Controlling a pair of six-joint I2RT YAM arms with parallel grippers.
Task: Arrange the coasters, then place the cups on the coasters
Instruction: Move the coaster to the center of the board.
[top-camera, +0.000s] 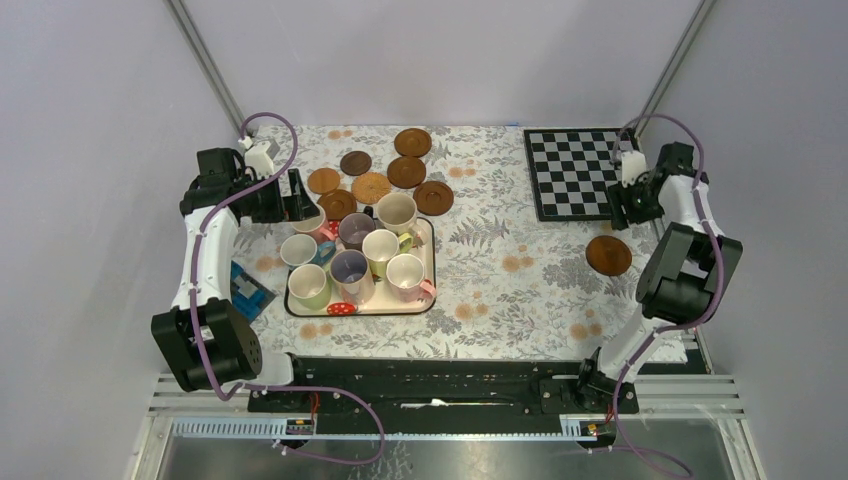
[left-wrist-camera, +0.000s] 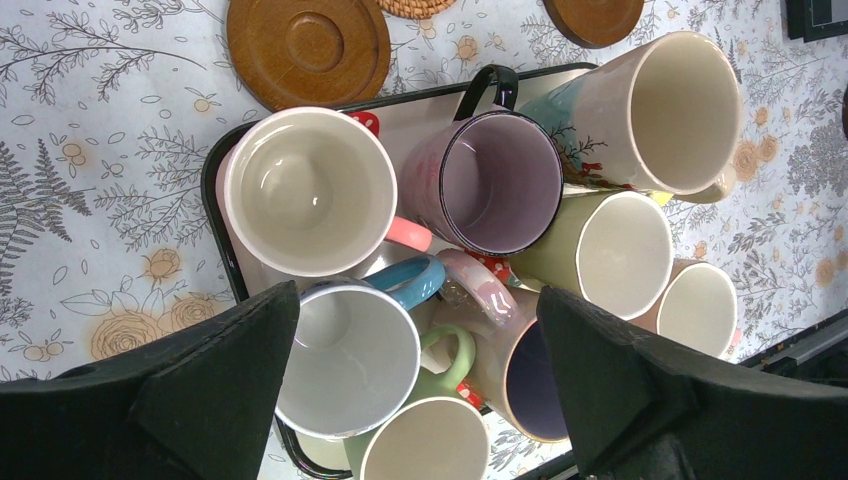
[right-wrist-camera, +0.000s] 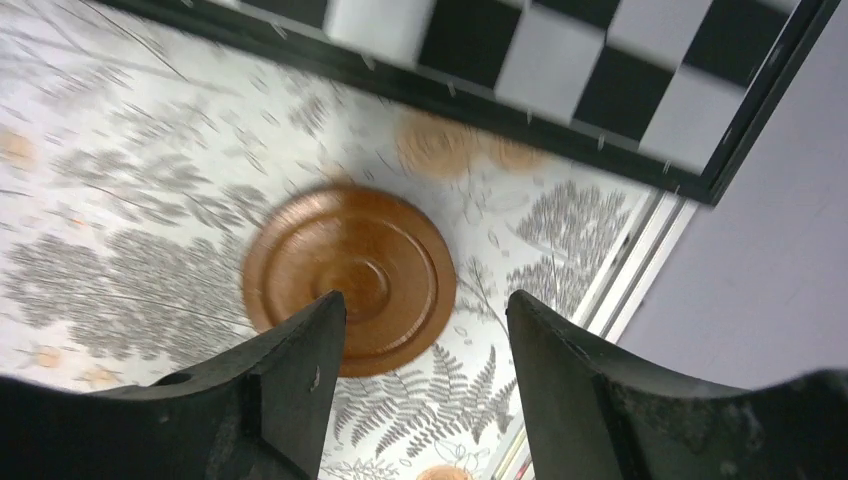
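Eight cups (top-camera: 381, 248) crowd tray (top-camera: 424, 240); checkerboard mat (top-camera: 575, 172) near lone coaster (top-camera: 608, 256).

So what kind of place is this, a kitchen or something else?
Probably a robot test cell, not a kitchen: two arms bolted to a base rail, plain walls with bare aluminium posts, and mugs staged on a tray over a floral cloth.

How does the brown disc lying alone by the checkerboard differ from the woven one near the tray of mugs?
The lone coaster is smooth reddish-brown wood with turned rings; the woven coaster is lighter tan and textured. The lone coaster lies apart near the checkerboard mat; the woven coaster sits crowded among other coasters behind the tray. Both are round, lie flat and carry no cup.
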